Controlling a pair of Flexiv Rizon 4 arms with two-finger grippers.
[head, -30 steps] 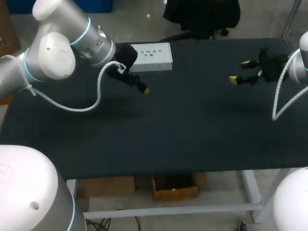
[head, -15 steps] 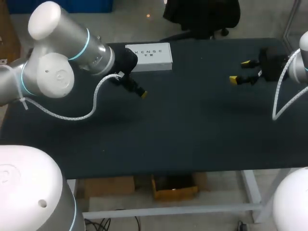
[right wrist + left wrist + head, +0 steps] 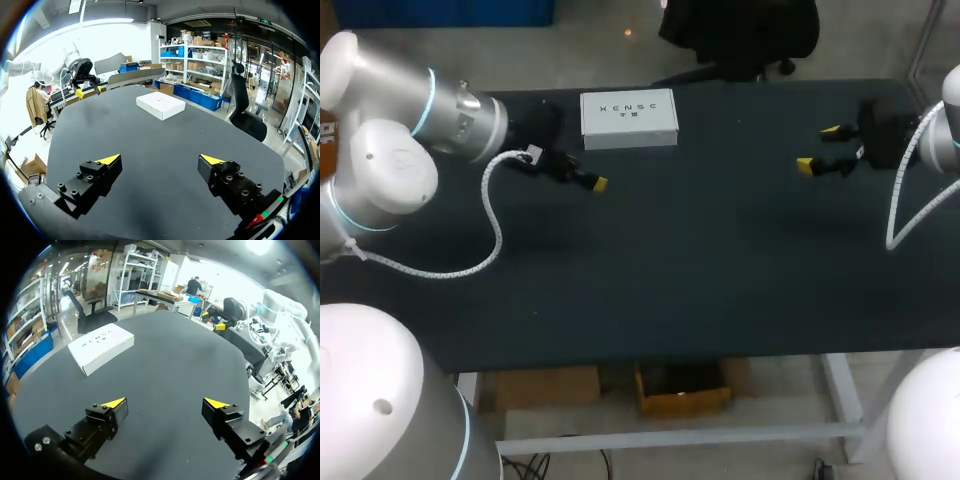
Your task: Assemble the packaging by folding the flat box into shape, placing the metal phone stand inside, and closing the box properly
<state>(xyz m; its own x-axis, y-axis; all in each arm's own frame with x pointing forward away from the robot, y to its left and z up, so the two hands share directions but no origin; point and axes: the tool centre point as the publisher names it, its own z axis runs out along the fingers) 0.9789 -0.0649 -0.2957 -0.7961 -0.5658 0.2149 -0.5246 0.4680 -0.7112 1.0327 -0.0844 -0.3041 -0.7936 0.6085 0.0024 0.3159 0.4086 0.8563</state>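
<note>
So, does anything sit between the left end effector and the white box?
Nothing visible does. The left end effector is open and empty, and only bare black table lies between it and the white box ahead of it.

- Box (image 3: 629,118): flat on the table (image 3: 700,270), by its far edge, left of the middle.
- Left gripper (image 3: 167,402): over the table just to the near left of the box, apart from it; the box lies ahead of it, off to one finger's side.
- Right gripper (image 3: 818,148): over the table's right part, well apart from the box, which lies far ahead of it.
</note>
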